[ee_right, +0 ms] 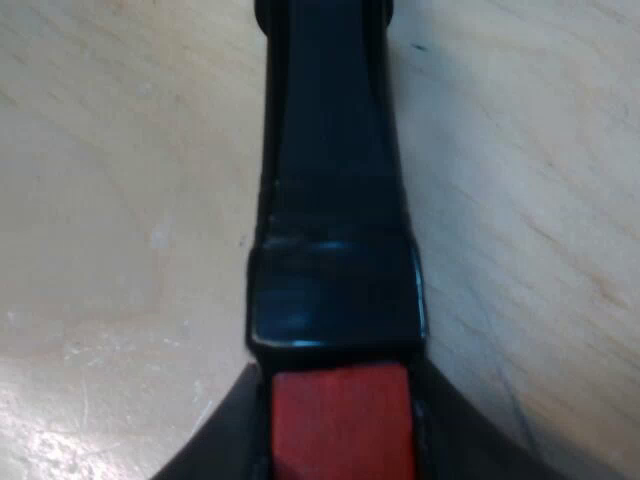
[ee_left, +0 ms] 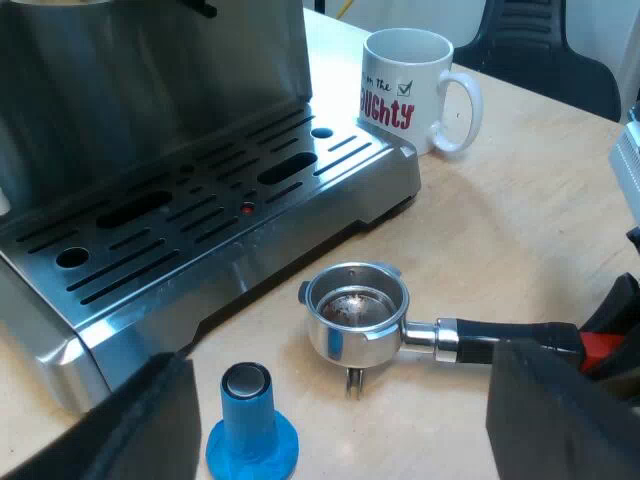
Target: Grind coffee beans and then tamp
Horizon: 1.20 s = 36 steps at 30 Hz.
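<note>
The metal holder (ee_left: 356, 312) lies on the wooden table in front of the espresso machine (ee_left: 180, 200), its basket dusted with dark residue. Its dark handle (ee_left: 505, 335) runs away from the machine to a red end (ee_left: 598, 347). My right gripper (ee_right: 340, 440) is at that red end (ee_right: 340, 420), one finger pressed against each side of it, and its dark body (ee_left: 622, 305) shows over the handle's tip. A blue tamper (ee_left: 250, 425) stands upright on the table close to the holder. My left gripper (ee_left: 345, 430) hovers open above the tamper and holder, holding nothing.
A white mug (ee_left: 412, 88) with red lettering stands by the corner of the machine's slotted drip tray (ee_left: 200, 215). A dark chair (ee_left: 540, 45) is beyond the table's edge. Bare wood (ee_left: 520, 230) lies between mug and holder.
</note>
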### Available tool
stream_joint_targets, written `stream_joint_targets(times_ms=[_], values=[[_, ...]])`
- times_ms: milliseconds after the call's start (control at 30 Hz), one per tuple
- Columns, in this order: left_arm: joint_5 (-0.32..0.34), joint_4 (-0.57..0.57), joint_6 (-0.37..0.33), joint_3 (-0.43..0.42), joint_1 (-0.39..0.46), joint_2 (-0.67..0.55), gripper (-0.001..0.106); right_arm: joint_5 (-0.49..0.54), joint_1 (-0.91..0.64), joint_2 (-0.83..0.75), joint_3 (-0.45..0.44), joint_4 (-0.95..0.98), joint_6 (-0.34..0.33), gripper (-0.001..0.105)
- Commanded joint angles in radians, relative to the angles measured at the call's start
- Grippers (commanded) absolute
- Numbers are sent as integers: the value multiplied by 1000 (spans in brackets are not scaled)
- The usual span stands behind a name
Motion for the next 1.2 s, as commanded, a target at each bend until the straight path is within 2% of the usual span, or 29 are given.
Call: stream_joint_targets(times_ms=[33, 133, 200, 233, 300, 900, 1200], values=[[-7, -11, -3, -3, -5, -21, 63, -3, -3, 2, -14, -27, -2, 1], [-7, -11, -3, -3, -5, -21, 63, -3, -3, 2, -15, -27, -2, 17], [-7, -11, -3, -3, -5, -21, 63, -3, -3, 2, -15, -19, -2, 40], [-7, -11, -3, -3, -5, -21, 63, -3, -3, 2, -17, -17, -2, 44], [-7, -11, -3, -3, -5, -21, 63, -3, -3, 2, -26, 4, -2, 58], [-5, -11, -3, -3, -5, -21, 63, 3, -3, 0, -247, 463, -2, 59], [-4, -11, -3, -3, -5, -21, 63, 3, -3, -71, -344, 631, -10, 59]])
